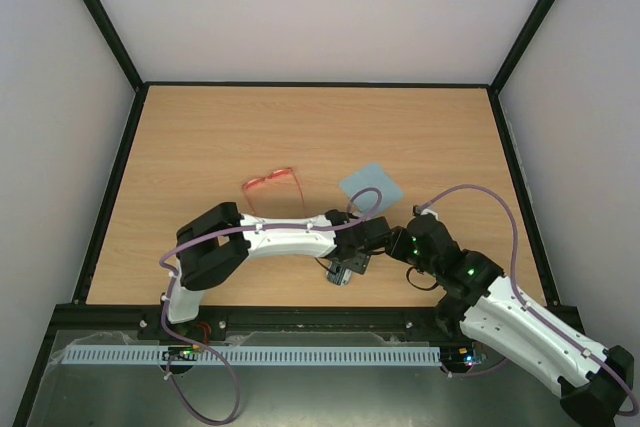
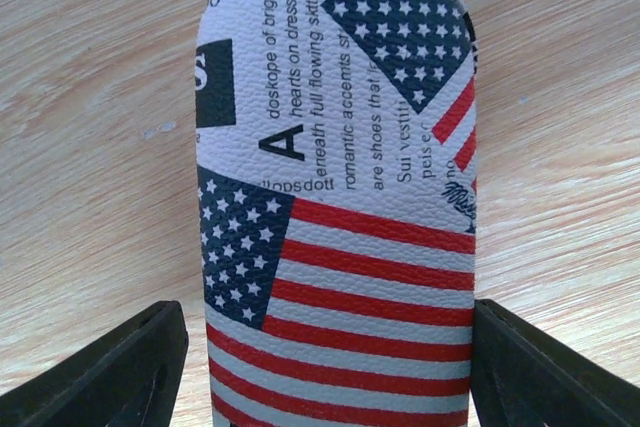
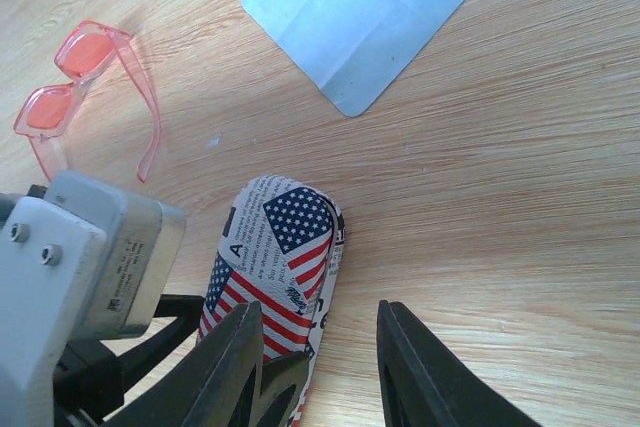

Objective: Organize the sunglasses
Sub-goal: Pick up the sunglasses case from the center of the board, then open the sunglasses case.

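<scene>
On the tabletop [image 1: 300, 117], a little left of centre and just beyond the left arm's white forearm, lie the sunglasses [image 1: 272, 182]. They are a slim red-orange pair with their thin temple arms unfolded, resting on the bare wood and inside nothing. Neither gripper touches them.

To their right, apart from them, a light blue cloth [image 1: 370, 185] lies flat with one corner pointing toward the arms. Nearer the arms than both is the flag-printed case [image 3: 275, 257], an oblong pouch covered in stars, stripes and newsprint lettering. It lies on the wood with its rounded end pointing toward the sunglasses and the cloth. The case looks closed — no opening shows in either wrist view, and nothing of its inside can be seen. From the top camera it is almost wholly hidden under the two wrists.

The left gripper [image 2: 330, 347] has the near part of the case between its dark fingers [image 2: 100, 372], one on each long side. The far-side finger sits right at the case's edge, while a thin strip of wood seems to show by the other — whether the fingers actually press the case or only bracket it cannot be told.

The right gripper [image 3: 320, 347] comes in from the other side, its two fingers spread with bare wood between them. One of its fingers overlaps the near end of the case, beside the left wrist's grey camera housing [image 3: 80, 257].
</scene>
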You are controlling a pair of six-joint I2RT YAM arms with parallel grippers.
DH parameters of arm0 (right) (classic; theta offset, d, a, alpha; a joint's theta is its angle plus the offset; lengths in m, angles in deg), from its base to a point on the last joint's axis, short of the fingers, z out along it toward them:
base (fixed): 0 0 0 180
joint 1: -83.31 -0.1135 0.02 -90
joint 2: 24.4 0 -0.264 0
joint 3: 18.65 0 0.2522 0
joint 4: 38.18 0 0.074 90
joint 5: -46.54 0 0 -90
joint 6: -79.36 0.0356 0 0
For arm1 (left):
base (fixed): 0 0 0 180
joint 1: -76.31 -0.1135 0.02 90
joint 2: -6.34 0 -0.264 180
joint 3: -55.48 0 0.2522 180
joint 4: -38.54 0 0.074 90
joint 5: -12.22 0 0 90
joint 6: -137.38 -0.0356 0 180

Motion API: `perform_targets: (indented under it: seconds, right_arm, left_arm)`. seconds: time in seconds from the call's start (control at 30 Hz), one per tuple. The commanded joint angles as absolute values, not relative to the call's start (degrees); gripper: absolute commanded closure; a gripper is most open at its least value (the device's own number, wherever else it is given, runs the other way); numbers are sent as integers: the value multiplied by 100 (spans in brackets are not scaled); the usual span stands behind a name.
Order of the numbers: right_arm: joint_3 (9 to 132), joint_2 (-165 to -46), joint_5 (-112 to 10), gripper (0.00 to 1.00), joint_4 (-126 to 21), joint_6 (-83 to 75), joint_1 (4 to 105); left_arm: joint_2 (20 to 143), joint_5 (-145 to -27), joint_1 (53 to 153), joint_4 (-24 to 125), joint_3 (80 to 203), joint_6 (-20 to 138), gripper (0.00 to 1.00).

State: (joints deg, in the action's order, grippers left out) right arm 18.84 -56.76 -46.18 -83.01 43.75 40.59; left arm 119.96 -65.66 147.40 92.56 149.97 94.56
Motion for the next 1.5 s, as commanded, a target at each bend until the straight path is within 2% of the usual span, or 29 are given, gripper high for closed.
perform_targets:
  seconds: [0.0,0.13,0.33,0.5,0.73,1.1,1.27,1.47]
  right_arm:
    - [1907,-5581,-4549,67,-8481,4328,4077]
    - [1906,-5563,-4557,67,-8481,4326,4077]
    - [1856,-5554,-4583,67,-8463,4326,4077]
    - [1854,-5618,-4628,67,-8405,4307,4079]
    - [1832,-5920,-4959,67,-7952,4276,4077]
    - [1891,-6488,-6151,66,-6543,4213,4082]
    - [1956,-6645,-6631,62,-5833,4333,4078]
    - [2146,-7155,-6934,61,-5292,4464,4083]
  left_arm:
    - [12106,-6477,14783,9432,15144,9502,23]
    - [12101,-6452,14780,9462,15161,9502,22]
    - [12084,-6453,14780,9458,15136,9502,37]
    - [11738,-6366,14736,9417,14974,9560,42]
    - [10373,-6822,14270,8717,13895,9594,44]
    - [8415,-7812,13440,7533,12516,9478,45]
    - [7966,-8141,13319,6950,12082,9505,45]
    - [7703,-8489,13291,6439,11792,9546,45]
